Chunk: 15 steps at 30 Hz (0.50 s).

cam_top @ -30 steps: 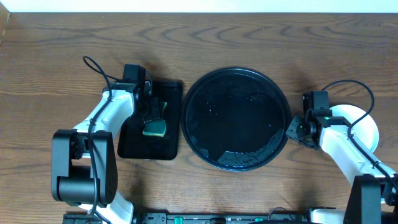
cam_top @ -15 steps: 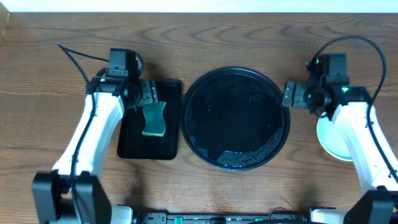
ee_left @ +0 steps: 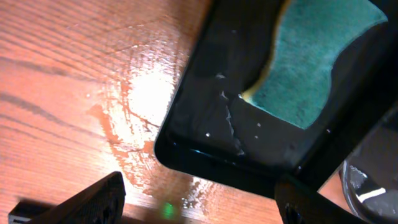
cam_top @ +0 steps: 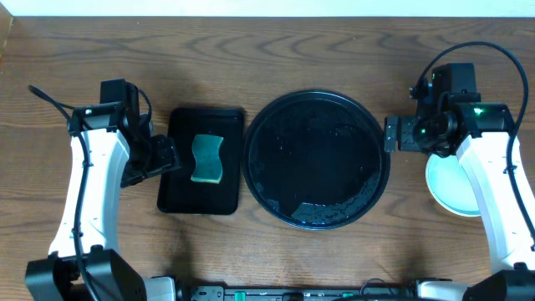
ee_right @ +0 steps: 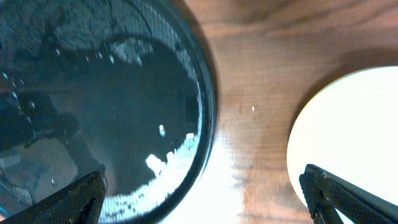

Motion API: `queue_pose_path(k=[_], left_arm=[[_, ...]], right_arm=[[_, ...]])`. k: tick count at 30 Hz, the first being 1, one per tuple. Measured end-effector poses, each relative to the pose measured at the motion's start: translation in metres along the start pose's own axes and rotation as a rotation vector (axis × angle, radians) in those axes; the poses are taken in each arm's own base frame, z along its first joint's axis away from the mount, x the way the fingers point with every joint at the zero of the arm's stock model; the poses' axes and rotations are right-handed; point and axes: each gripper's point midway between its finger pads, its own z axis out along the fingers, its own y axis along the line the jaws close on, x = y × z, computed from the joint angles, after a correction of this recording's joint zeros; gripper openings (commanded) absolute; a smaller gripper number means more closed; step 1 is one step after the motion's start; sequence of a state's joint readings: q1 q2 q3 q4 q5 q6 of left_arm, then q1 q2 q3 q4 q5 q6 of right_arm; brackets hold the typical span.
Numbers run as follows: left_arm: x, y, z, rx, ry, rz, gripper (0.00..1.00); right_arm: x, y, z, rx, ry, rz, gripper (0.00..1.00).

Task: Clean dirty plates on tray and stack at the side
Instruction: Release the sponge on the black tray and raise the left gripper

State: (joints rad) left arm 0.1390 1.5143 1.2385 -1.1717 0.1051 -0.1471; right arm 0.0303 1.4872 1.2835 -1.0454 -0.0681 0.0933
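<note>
Brown wood-grain bench (cam_top: 318, 50), wet sheen beside the trays. Centre: round black tray (cam_top: 318, 94), speckled with droplets. Left of it, rectangular tray (cam_top: 180, 196) holding green sponge (cam_top: 206, 159). Pale plates (cam_top: 451, 188) at right edge. Wide and empty: left pincer (cam_top: 160, 157), right pincer (cam_top: 391, 134).

- Our left gripper (cam_top: 165, 156), at 9 o'clock, points straight down, jaws wide.
- Our right gripper (cam_top: 390, 134), at 3 o'clock, points mostly down, jaws wide.
</note>
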Motion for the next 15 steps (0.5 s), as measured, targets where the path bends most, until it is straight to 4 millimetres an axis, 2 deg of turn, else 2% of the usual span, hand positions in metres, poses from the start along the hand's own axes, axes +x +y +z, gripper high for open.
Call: queue_pose_path(k=[7, 15], left_arm=[[0.006, -0.006, -0.022, 0.053, -0.099, 0.039, 0.78], [0.015, -0.008, -0.057, 0.119, -0.371, 0.070, 0.78]], right_arm=[[0.020, -0.001, -0.008, -0.003, -0.043, -0.003, 0.99], [0.056, -0.004, -0.027, -0.017, -0.239, -0.015, 0.99]])
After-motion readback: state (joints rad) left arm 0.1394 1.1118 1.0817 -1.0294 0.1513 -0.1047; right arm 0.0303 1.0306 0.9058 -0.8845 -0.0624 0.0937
